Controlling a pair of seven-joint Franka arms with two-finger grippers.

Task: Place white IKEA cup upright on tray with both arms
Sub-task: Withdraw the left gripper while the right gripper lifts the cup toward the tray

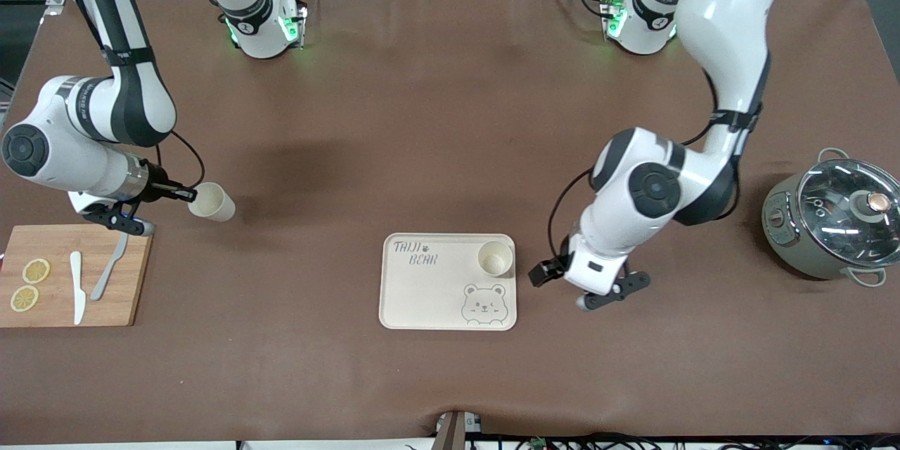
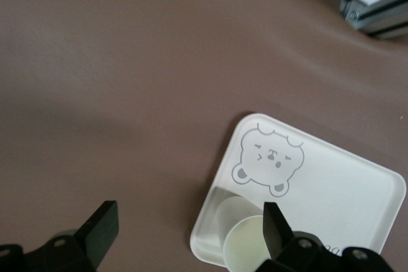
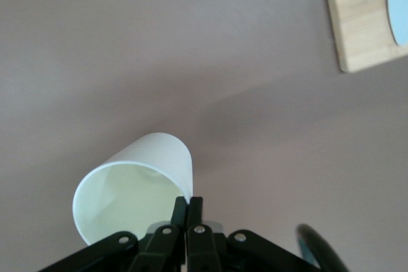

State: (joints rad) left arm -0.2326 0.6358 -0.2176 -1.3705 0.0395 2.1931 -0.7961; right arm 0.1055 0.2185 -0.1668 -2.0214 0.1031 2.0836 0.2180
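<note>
A white cup [image 1: 211, 202] is pinched by its rim in my right gripper [image 1: 184, 193], which is shut on it. The cup lies tilted on its side over the brown table beside the cutting board. In the right wrist view the cup [image 3: 137, 183] shows its open mouth just at the gripper [image 3: 188, 203]. A second white cup [image 1: 494, 258] stands upright in a corner of the cream bear tray [image 1: 429, 295]. My left gripper [image 1: 559, 278] is open and empty, over the table just off the tray's edge by that cup. The left wrist view shows the gripper [image 2: 188, 227], the cup [image 2: 245, 246] and the tray [image 2: 338, 183].
A wooden cutting board [image 1: 112, 295] with lemon slices, a white knife and a grey utensil lies at the right arm's end; its corner shows in the right wrist view [image 3: 360, 17]. A grey pot with a glass lid [image 1: 833, 221] stands at the left arm's end.
</note>
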